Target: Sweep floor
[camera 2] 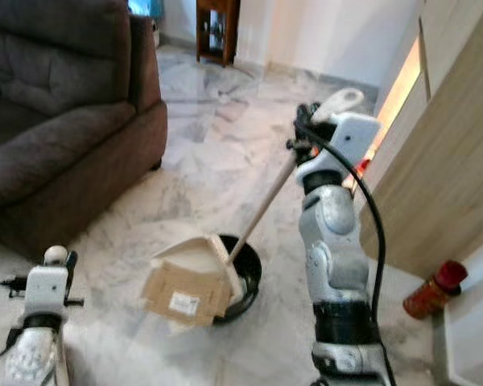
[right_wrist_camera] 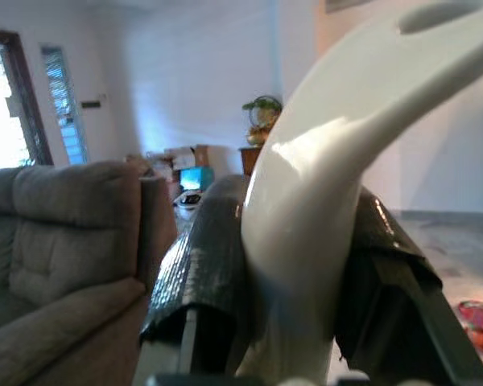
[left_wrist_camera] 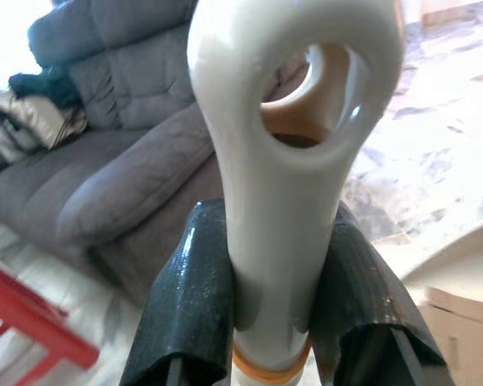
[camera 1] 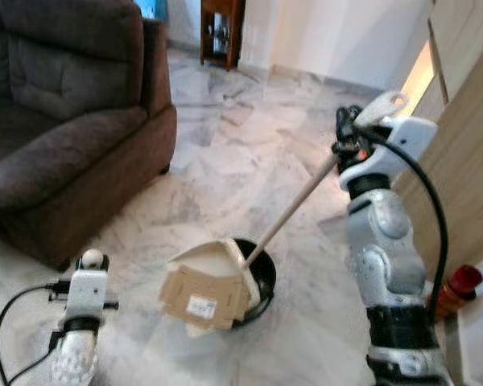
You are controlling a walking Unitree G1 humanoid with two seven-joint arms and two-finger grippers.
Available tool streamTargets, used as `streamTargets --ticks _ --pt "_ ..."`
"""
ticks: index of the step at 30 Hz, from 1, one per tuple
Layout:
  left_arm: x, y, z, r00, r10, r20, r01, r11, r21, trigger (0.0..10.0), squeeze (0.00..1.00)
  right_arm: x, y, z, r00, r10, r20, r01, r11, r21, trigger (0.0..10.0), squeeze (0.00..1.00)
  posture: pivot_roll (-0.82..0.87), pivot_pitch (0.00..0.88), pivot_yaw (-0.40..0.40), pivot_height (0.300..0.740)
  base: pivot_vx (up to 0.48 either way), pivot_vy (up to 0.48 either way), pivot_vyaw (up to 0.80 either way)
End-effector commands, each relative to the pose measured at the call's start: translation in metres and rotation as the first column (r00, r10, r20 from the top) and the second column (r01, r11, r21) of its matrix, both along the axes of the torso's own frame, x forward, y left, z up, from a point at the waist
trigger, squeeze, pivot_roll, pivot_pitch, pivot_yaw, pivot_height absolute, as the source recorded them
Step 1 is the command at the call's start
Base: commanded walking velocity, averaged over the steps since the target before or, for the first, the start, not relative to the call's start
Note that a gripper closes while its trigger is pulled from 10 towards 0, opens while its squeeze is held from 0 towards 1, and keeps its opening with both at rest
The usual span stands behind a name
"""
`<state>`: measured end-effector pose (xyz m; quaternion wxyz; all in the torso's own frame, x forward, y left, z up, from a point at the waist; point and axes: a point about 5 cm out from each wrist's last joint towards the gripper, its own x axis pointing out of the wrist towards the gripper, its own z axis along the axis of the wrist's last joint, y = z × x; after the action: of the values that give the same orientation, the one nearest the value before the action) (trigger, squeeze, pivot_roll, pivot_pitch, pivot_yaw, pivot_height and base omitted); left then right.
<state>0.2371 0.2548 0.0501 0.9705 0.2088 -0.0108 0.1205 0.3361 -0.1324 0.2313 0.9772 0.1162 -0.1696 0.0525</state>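
My right gripper is raised at the right, shut on the cream loop top of a long wooden handle. That handle slants down to a cream dustpan tilted over a round black bin on the marble floor. A flat piece of brown cardboard with a white label lies against the dustpan's mouth. Low at the left, my left gripper is shut on a second cream handle end with a hole and an orange ring; its knob shows above the wrist. Whatever hangs below that handle is hidden.
A dark brown sofa fills the left. A light wooden cabinet stands along the right, with a red-capped bottle at its foot. A dark wooden stand is at the back. Open marble floor lies between.
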Motion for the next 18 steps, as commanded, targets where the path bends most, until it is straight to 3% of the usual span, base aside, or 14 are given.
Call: streamTargets --ticks 1,18 --pt "0.0047 -0.0041 0.0063 0.999 -0.018 0.036 0.018 1.0 0.006 10.0 0.0 -0.004 -0.0096 0.019 0.996 -0.028 0.086 0.025 0.999 0.038 10.0 0.0 0.11 0.0 -0.062 0.74 0.277 0.0 0.0" --pt "0.0059 -0.005 0.0064 0.999 -0.021 0.038 0.021 1.0 0.004 10.0 0.0 -0.0048 -0.0086 0.0229 0.994 -0.03 0.107 0.026 0.999 0.035 10.0 0.0 0.11 0.0 -0.062 0.74 0.276 0.0 0.0"
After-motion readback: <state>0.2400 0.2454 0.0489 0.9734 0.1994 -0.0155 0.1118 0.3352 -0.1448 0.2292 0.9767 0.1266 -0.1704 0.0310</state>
